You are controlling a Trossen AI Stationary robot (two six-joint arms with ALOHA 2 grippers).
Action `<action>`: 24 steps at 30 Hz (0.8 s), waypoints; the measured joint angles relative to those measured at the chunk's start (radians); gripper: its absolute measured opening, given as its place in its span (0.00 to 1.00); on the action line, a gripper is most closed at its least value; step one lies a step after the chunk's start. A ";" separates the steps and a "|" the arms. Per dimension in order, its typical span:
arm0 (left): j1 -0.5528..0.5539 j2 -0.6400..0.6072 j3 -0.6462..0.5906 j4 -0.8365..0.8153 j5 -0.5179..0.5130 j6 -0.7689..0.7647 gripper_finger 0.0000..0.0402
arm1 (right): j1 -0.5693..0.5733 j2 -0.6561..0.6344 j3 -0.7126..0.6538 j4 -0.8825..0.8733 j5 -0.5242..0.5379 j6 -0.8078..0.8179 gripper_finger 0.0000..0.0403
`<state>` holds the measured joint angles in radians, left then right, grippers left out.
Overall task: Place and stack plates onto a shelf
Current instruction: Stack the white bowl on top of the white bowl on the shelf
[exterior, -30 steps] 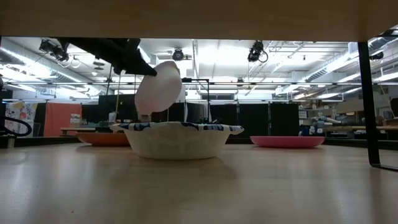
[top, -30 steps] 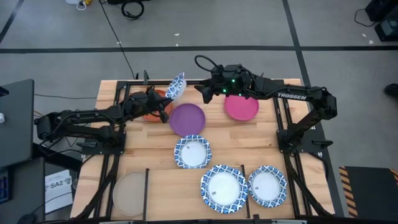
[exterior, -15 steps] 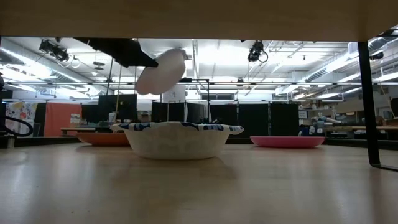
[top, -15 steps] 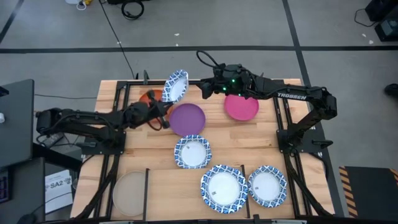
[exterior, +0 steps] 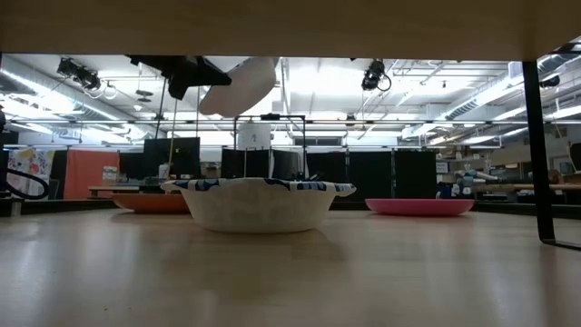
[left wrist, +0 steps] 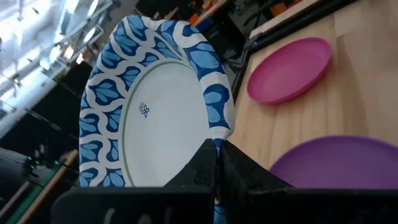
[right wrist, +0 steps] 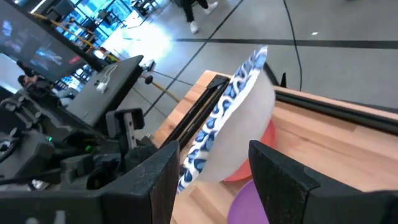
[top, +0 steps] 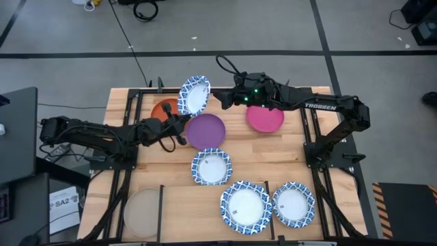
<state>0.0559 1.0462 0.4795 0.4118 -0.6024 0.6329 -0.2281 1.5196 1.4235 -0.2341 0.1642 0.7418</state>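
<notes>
My left gripper (top: 175,125) is shut on a blue-rimmed white plate (top: 194,94), held in the air over the table's far left, above the orange plate (top: 161,108). The held plate also shows in the low view (exterior: 238,85). My right gripper (top: 222,98) is open and empty, just to the plate's right; its two fingers stand apart short of the plate (right wrist: 231,127). The purple plate (top: 206,130) and the magenta plate (top: 265,117) lie flat on the table (top: 273,154). Three more blue-rimmed plates (top: 212,167) (top: 245,206) (top: 293,203) and a beige plate (top: 143,212) lie nearer. My left gripper pinches the plate's rim (left wrist: 216,138) at its lowest point between its two fingers. The fingers come from the near left, slanting upward. The plate stands steeply tilted above the fingers, its white face toward my left arm, lifted clear of the table.
Thin black bars (top: 162,205) (top: 268,195) divide the near part of the wood surface into bays. Black arm frames (top: 315,147) stand at both sides. In the low view a blue-rimmed plate (exterior: 259,202) is nearest the camera.
My left gripper has raised the blue-rimmed plate and drawn back a little toward the near edge. The plate has tipped from nearly edge-on to showing more of its white face upward. My right gripper has stayed beside it.
</notes>
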 joint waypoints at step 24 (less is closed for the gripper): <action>0.000 0.000 0.000 0.008 0.001 0.015 0.02 | 0.060 0.118 0.000 0.149 0.164 -0.042 0.49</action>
<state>0.0563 1.0462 0.4797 0.4198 -0.6018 0.6483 -0.1680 1.6380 1.4232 -0.0852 0.3283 0.6994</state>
